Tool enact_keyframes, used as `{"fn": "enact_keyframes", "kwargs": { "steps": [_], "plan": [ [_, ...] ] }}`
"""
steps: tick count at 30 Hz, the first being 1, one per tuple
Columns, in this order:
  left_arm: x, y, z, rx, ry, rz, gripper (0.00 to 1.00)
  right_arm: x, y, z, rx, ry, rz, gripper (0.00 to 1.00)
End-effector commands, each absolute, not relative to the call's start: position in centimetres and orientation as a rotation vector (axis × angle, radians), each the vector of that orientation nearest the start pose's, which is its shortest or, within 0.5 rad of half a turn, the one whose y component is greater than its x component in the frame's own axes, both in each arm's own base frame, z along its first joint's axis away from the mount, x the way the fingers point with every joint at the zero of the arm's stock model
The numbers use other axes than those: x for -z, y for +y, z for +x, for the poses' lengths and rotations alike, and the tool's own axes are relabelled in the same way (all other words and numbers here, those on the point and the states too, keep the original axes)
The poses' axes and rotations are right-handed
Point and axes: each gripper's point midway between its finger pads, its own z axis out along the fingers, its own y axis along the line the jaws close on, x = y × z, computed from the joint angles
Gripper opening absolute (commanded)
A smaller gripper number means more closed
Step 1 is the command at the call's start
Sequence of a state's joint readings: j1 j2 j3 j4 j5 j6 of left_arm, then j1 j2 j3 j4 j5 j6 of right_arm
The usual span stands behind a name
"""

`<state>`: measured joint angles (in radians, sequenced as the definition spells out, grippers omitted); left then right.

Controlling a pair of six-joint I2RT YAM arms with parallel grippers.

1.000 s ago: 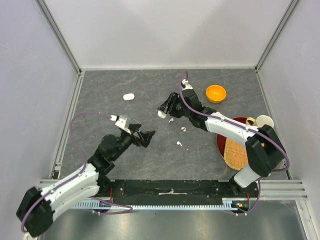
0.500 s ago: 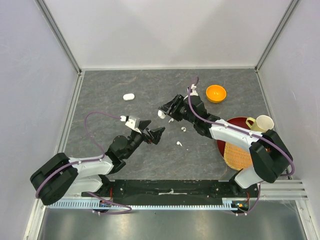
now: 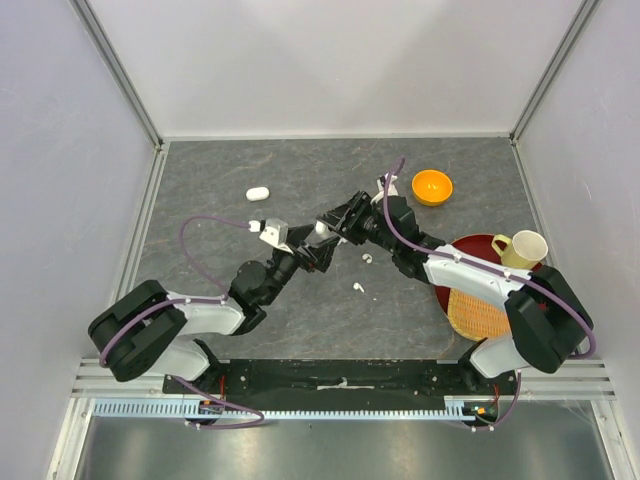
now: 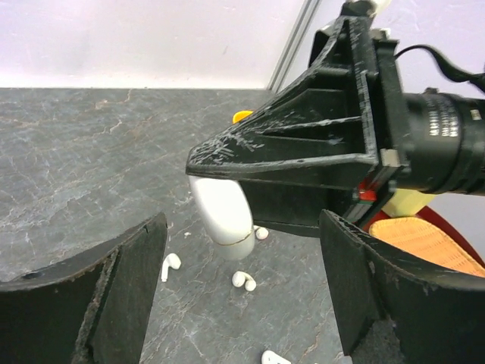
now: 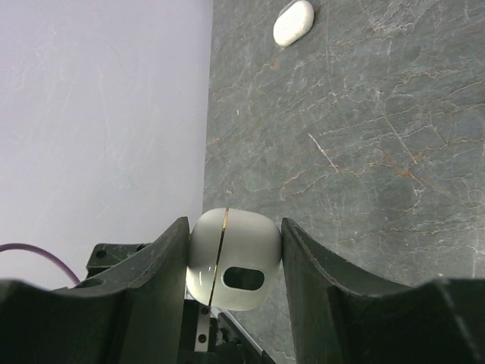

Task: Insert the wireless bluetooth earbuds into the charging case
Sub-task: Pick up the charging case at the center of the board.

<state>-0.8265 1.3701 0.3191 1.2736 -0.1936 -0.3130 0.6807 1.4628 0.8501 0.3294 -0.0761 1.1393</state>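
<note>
— So, what has your right end effector got?

— My right end effector (image 3: 333,224) is closed on the charging case (image 5: 231,262). The white shell is pinched between its two fingers, with the lid seam showing as a thin line and a dark oval recess facing the wrist camera.

— And the left one?

— My left end effector (image 3: 318,252) is spread wide and holds nothing. Seen from overhead it sits just beside the held case, at 7 o'clock of it. From its own wrist camera the case hangs beyond the gap between the two fingers and touches neither.

— Where are the earbuds?

— Four earbuds (image 4: 242,280) lie loose on the counter (image 3: 200,180), below and behind the case in the left wrist view. Overhead I make out only two, at 4 and 5 o'clock of the case. They are near it but apart from it and from each other.

— Anything farther out?

— A second case (image 3: 258,193) lies at 10 o'clock, well apart. An orange bowl (image 3: 432,186) stands at 2 o'clock. Toward 4 o'clock is a red plate (image 3: 440,290) carrying a woven mat (image 3: 472,310). A pale mug (image 3: 525,247) sits by the plate's far rim, and I cannot tell whether it stands on the plate.
</note>
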Motion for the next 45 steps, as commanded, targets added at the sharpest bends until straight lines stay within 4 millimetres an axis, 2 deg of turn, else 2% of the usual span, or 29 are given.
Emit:
{"fn": "enact_keyframes", "kwargs": {
  "steps": [1, 3, 9, 15, 27, 33, 37, 45],
  "plan": [
    [-23.8, -27.4, 29.0, 0.832, 1.267, 0.122, 0.85, -23.0, 33.0, 31.9, -1.369, 1.944, 0.39, 0.32],
    [-23.3, -27.5, 29.3, 0.827, 1.28, 0.118, 0.83, -23.2, 32.9, 31.8, -1.375, 1.938, 0.389, 0.32],
    [-23.5, -27.6, 29.8, 0.821, 1.263, 0.096, 0.75, -23.4, 32.9, 31.4, -1.386, 1.938, 0.382, 0.32],
    [-24.5, -27.6, 29.8, 0.834, 1.224, 0.08, 0.75, -23.0, 32.8, 31.4, -1.377, 1.946, 0.385, 0.32],
    [-25.2, -27.1, 29.8, 0.829, 1.199, 0.053, 0.75, -22.0, 32.9, 31.6, -1.355, 1.968, 0.394, 0.32],
    [-25.6, -27.1, 29.8, 0.841, 1.185, 0.047, 0.7, -21.8, 32.8, 31.7, -1.344, 1.971, 0.396, 0.32],
    [-25.8, -27.3, 29.5, 0.867, 1.176, 0.048, 0.75, -21.5, 32.8, 31.7, -1.335, 1.975, 0.401, 0.32],
    [-26.4, -27.4, 29.4, 0.889, 1.151, 0.036, 0.75, -21.1, 32.9, 31.7, -1.333, 1.986, 0.393, 0.32]
  ]
}}
